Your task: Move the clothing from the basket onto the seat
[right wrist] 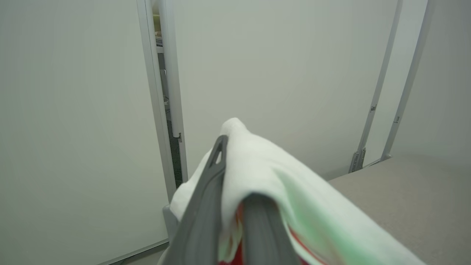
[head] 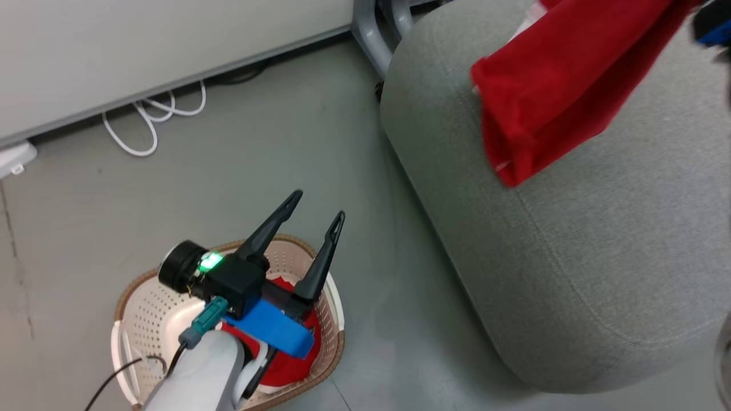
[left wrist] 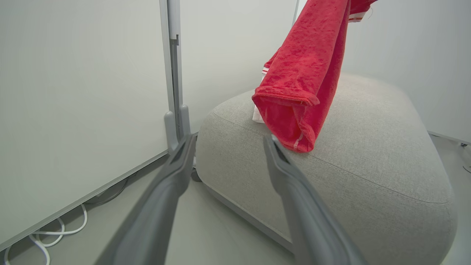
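Note:
One red garment (head: 548,85) of the clothing hangs over the grey seat (head: 599,245), its lower end just above the cushion. My right gripper (right wrist: 235,173) is shut on that garment's white and red fabric (right wrist: 265,165), which drapes over both fingers. The left wrist view shows the same garment (left wrist: 301,84) dangling over the seat (left wrist: 368,154). Another red piece of clothing (head: 291,365) lies in the cream basket (head: 149,319) on the floor at lower left. My left gripper (head: 317,206) hovers open above the basket, fingers empty and pointing toward the seat (left wrist: 230,139).
A white cable (head: 148,123) loops on the grey floor by the pale partition wall (head: 143,51). A grey metal post foot (head: 371,40) stands beside the seat's far corner. Open floor lies between the basket and the seat.

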`<state>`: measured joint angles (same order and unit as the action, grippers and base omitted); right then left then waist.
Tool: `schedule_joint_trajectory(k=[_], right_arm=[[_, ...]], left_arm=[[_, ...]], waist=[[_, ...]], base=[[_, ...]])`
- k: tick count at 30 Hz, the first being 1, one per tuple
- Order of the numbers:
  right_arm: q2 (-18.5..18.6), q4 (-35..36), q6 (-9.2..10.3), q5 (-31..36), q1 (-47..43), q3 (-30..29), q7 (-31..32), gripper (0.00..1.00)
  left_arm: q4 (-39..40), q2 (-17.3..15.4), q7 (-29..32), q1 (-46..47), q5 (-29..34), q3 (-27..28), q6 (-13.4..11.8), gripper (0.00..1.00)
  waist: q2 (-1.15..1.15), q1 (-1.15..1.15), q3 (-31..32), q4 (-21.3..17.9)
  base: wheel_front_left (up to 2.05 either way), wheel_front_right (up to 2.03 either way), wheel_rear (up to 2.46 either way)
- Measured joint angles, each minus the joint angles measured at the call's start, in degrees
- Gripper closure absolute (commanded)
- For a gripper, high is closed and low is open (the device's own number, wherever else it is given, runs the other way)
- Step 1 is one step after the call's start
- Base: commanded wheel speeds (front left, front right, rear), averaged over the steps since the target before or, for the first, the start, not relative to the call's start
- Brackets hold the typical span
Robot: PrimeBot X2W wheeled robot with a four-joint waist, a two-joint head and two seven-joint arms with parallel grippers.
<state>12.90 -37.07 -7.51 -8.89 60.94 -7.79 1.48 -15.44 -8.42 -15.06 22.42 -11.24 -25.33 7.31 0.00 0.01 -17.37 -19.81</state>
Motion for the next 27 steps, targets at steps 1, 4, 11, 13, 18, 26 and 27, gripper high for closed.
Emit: schedule_joint_trajectory(k=[1, 4, 11, 13, 18, 26, 27], right_arm=[[1.80, 1.15, 0.00, 0.57, 1.08, -1.83, 0.74, 1.00], [6.21, 3.87, -0.03, 2.01, 2.92, -6.01, 3.10, 1.00], [11.10, 6.68, 0.00, 3.94, 0.91, -15.93, 5.00, 1.00], [11.15, 5.34, 0.00, 4.35, -1.52, -17.53, 4.45, 1.00], [9.53, -0.53, -0.01, 4.37, -5.67, -20.58, 1.01, 1.00], [8.32, -8.13, -0.01, 4.55, -6.21, -22.17, -4.57, 0.96], [8.37, -8.93, -0.01, 4.79, -6.11, -21.98, -5.01, 0.70]], left_arm=[[0.34, -0.38, 0.00, 1.37, 0.10, -0.75, 0.00, 0.00], [1.77, -1.88, 0.00, 5.24, 0.29, -2.93, 0.00, 0.00], [4.45, -4.75, 0.00, 11.18, 0.13, -5.41, 0.00, 0.00], [4.74, -4.95, 0.00, 12.13, -0.01, -5.88, 0.00, 0.00], [5.19, -4.81, 0.00, 13.77, -0.19, -6.78, 0.00, 0.00], [5.24, -4.79, 0.00, 14.67, -0.26, -6.98, 0.00, 0.00], [5.05, -4.76, 0.00, 14.69, -0.27, -6.81, 0.00, 0.00]], waist=[[0.00, 0.00, -1.20, 0.51], [0.00, 0.00, -4.93, 2.02], [0.00, 0.00, -13.86, 5.31], [0.00, 0.01, -16.01, 6.23], [0.00, 0.01, -20.08, 8.49], [0.00, 0.00, -21.67, 10.20], [0.00, 0.00, -21.47, 10.21]], base=[[0.00, 0.00, 0.00], [0.00, 0.00, 0.00], [0.00, 0.00, 0.00], [0.00, 0.00, 0.00], [0.00, 0.00, 0.00], [0.00, 0.00, 0.00], [0.00, 0.00, 0.00]])
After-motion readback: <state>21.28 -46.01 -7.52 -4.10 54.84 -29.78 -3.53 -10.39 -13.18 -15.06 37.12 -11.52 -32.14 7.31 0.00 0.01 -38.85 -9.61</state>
